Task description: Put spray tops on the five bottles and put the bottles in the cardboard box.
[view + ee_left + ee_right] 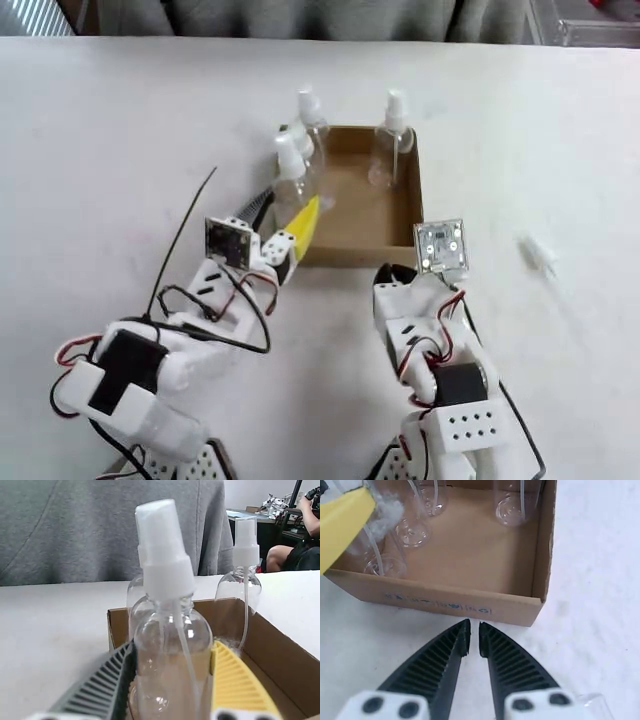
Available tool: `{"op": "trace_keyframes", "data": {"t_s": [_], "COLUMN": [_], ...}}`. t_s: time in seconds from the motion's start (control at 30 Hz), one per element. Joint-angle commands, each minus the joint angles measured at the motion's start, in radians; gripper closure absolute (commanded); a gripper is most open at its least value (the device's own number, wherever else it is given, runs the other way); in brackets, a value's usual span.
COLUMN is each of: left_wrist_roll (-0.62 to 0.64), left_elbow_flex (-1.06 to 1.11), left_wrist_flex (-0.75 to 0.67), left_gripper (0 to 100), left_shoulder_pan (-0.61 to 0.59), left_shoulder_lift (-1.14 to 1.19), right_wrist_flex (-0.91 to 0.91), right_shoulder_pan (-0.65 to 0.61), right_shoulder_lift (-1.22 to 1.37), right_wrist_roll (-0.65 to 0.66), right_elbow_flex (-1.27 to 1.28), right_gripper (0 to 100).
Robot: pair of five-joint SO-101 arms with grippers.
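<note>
White worktop; cardboard box, print unreadable, just ahead of slightly open right end effector; left end effector grips a bottle.

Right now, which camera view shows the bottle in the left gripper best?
The left wrist view: the bottle stands close, spray top on, between the left gripper's fingers. The high view shows it from above, crowded by other bottles in the box. The right wrist view catches part of it.
</note>
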Motion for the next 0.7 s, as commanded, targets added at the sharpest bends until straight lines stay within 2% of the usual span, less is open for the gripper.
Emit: {"op": "trace_keyframes", "data": {"t_s": [0.0,0.47,0.67], "left_wrist_roll": [0.012,0.005,0.006], "left_elbow_flex": [-0.031,-0.006,0.006], "left_wrist_flex": [0.014,0.011,0.018], "left_gripper": [76,75,64], "left_shoulder_pan": [0.013,0.012,0.013], "left_shoulder_lift": [-0.01,-0.013,-0.013], "right_wrist_flex": [-0.022,-0.022,-0.022], "right_shoulder_pan": [0.005,0.005,0.005], "right_shoulder_lift": [-0.01,-0.01,-0.01], "right_wrist_roll": [0.014,0.014,0.014], "right_elbow_flex": [-0.011,-0.011,-0.011], "right_gripper": [98.1,98.1,98.1]}}
